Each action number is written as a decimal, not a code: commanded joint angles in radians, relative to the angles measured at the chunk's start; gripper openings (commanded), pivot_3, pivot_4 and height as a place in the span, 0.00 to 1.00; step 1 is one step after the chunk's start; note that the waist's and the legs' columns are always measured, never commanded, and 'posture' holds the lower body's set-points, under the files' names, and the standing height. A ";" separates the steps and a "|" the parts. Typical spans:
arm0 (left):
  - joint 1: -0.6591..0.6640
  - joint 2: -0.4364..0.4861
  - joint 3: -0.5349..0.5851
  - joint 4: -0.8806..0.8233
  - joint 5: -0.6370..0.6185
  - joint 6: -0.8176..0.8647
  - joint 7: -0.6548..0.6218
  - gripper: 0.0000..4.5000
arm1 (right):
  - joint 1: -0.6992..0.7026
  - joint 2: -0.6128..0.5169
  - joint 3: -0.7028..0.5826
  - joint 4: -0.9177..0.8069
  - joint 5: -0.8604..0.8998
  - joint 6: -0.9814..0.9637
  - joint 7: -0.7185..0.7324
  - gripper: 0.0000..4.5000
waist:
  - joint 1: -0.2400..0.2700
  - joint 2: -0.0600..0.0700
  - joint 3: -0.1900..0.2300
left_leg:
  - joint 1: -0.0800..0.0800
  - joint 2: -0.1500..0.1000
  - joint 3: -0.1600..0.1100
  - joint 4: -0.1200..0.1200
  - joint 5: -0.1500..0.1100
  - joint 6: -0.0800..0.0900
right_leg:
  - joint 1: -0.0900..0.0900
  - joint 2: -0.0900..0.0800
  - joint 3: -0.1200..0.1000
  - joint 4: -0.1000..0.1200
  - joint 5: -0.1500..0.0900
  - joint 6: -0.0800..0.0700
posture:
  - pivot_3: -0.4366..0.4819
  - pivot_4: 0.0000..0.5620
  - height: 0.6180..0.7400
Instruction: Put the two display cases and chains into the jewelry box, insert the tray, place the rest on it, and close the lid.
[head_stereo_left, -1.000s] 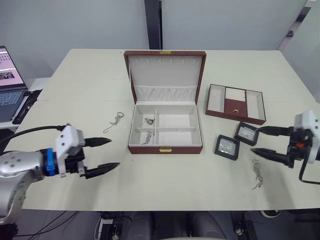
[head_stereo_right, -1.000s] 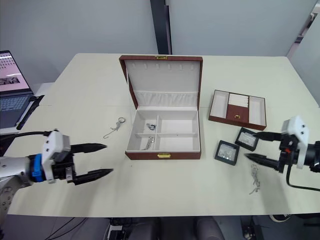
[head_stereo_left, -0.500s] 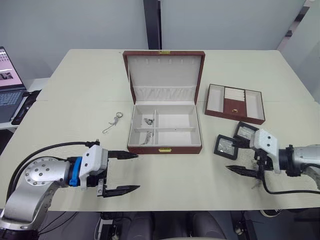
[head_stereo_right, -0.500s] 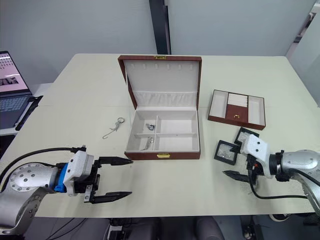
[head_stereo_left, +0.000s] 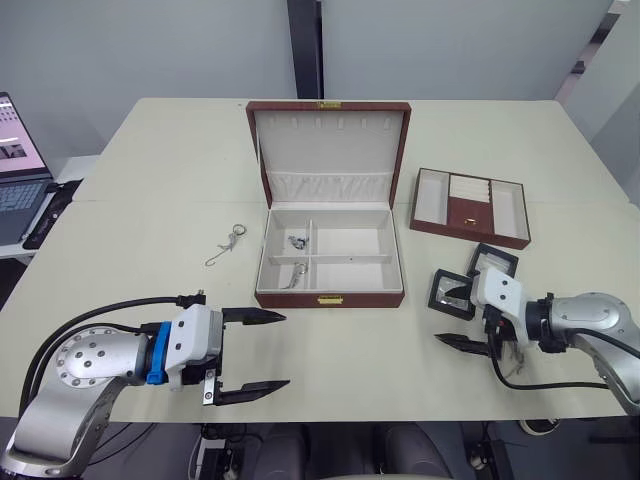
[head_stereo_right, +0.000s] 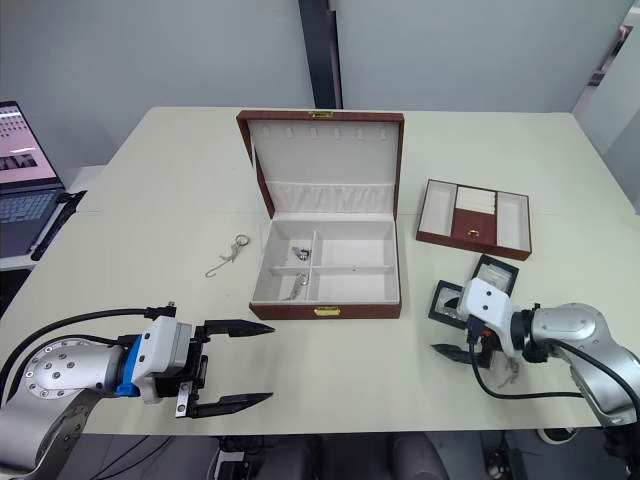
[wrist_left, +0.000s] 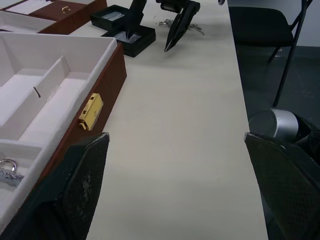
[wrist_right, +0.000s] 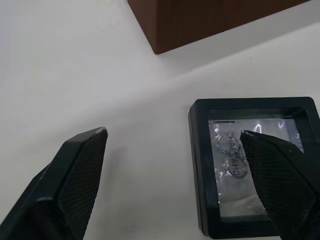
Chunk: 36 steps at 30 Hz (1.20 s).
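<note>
With jaws spread wide, the right gripper (head_stereo_left: 456, 318) straddles an edge of the nearer display case (wrist_right: 254, 165) on the desk (head_stereo_left: 340, 350), while the left gripper (head_stereo_left: 258, 351), jaws also released, hovers before the open jewelry box (head_stereo_left: 331, 255).

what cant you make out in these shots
- Near display case: in the eye views the right gripper covers part of it.
- Chain by the right arm: mostly behind the wrist and cable.
- Small items in the jewelry box: too small to identify.
- Laptop: cut off by the picture's edge.
</note>
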 joint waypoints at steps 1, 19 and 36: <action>-0.012 0.006 0.004 -0.048 -0.025 0.020 0.022 1.00 | -0.023 0.009 0.004 0.014 -0.024 -0.027 -0.009 0.91 | 0.000 0.000 0.000 | 0.000 0.000 0.000 0.000 0.000 0.000 | 0.000 0.000 0.000 0.000 0.000 0.000 | 0.48 0.27 1.00; -0.007 -0.015 0.000 0.026 -0.005 -0.028 -0.001 1.00 | -0.031 0.024 -0.014 0.024 -0.034 -0.039 -0.012 0.00 | 0.000 0.000 0.000 | 0.000 0.000 0.000 0.000 0.000 0.000 | 0.000 0.000 0.000 0.000 0.000 0.000 | 0.48 0.27 1.00; 0.063 -0.074 0.047 0.080 -0.005 -0.087 0.068 1.00 | -0.140 -0.047 -0.079 -0.021 0.088 0.056 0.091 0.00 | 0.000 0.000 0.000 | 0.000 0.000 0.000 0.000 0.000 0.000 | 0.000 0.000 0.000 0.000 0.000 0.000 | 0.48 0.27 1.00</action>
